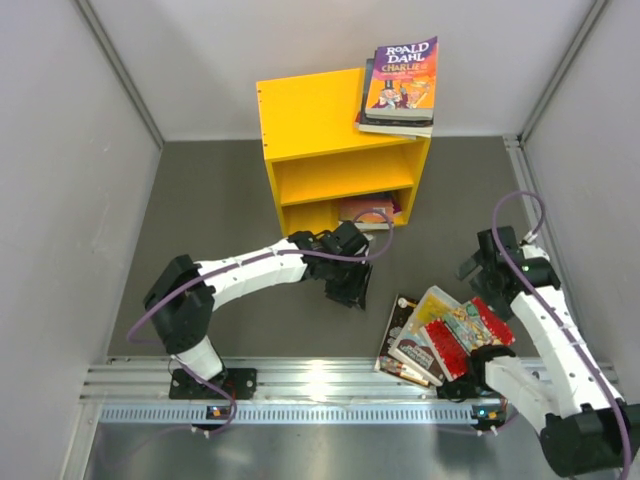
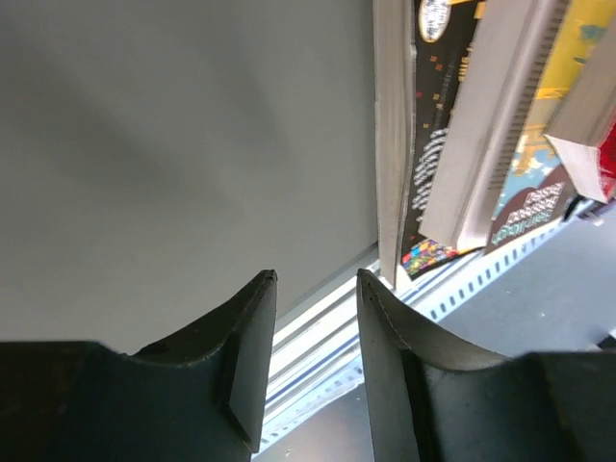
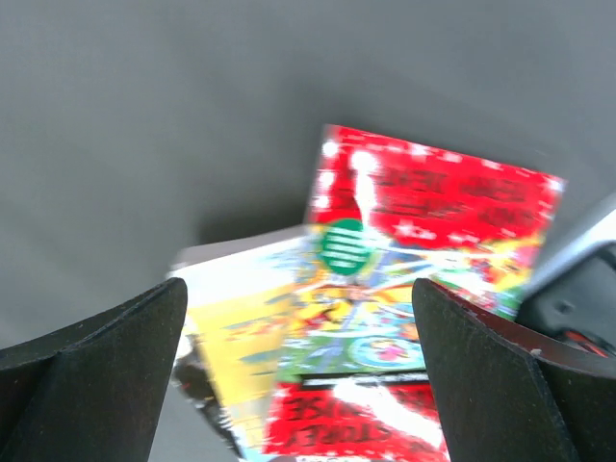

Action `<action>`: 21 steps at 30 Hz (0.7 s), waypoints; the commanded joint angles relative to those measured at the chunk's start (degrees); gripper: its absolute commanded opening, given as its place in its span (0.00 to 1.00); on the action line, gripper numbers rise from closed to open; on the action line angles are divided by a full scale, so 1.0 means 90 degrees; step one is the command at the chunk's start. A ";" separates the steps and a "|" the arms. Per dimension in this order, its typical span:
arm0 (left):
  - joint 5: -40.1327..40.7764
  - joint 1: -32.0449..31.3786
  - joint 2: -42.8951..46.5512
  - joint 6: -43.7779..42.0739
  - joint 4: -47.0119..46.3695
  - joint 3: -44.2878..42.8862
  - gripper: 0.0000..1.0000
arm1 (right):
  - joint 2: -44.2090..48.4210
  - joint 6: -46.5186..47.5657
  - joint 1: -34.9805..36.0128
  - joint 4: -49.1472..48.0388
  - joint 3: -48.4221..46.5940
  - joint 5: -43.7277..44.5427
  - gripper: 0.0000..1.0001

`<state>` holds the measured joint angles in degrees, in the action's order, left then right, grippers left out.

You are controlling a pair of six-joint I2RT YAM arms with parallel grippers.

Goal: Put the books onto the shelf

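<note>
The yellow shelf [image 1: 330, 130] stands at the back of the table. A Roald Dahl book [image 1: 403, 78] lies on a small stack on its top, and another book [image 1: 366, 209] lies in its lower compartment. Several books [image 1: 440, 335] are fanned out on the table near the front right, a red one [image 1: 468, 338] uppermost. My right gripper [image 1: 487, 272] hovers wide open just behind that pile; the red book [image 3: 433, 231] and a yellow one [image 3: 241, 337] show between its fingers, untouched. My left gripper [image 1: 350, 288] hangs in front of the shelf, its jaws [image 2: 313, 298] a little apart and empty; the books [image 2: 462, 144] lie beyond it.
Grey walls close in the table on the left, back and right. A metal rail [image 1: 300, 385] holding both arm bases runs along the near edge, close to the pile. The left arm [image 1: 250, 272] stretches across the mat in front of the shelf.
</note>
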<state>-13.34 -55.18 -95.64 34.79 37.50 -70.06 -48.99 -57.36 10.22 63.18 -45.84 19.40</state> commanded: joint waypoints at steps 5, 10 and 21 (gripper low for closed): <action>-0.0364 -0.0012 0.0089 -0.0076 -0.0231 -0.0214 0.43 | -0.0991 0.0954 -0.0813 0.0792 -0.0101 0.0265 1.00; 0.0056 -0.0002 0.0644 -0.0095 -0.0162 0.0206 0.43 | -0.1997 0.0632 -0.0309 0.0930 0.0327 -0.0288 1.00; 0.0467 0.0105 0.1300 0.0021 0.0111 0.0705 0.43 | -0.4143 -0.1300 0.2808 -0.2670 0.0650 -0.3208 1.00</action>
<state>-10.81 -54.72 -85.89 34.79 38.06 -64.47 -77.36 -62.15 28.29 56.71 -45.80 15.77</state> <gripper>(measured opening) 0.427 0.996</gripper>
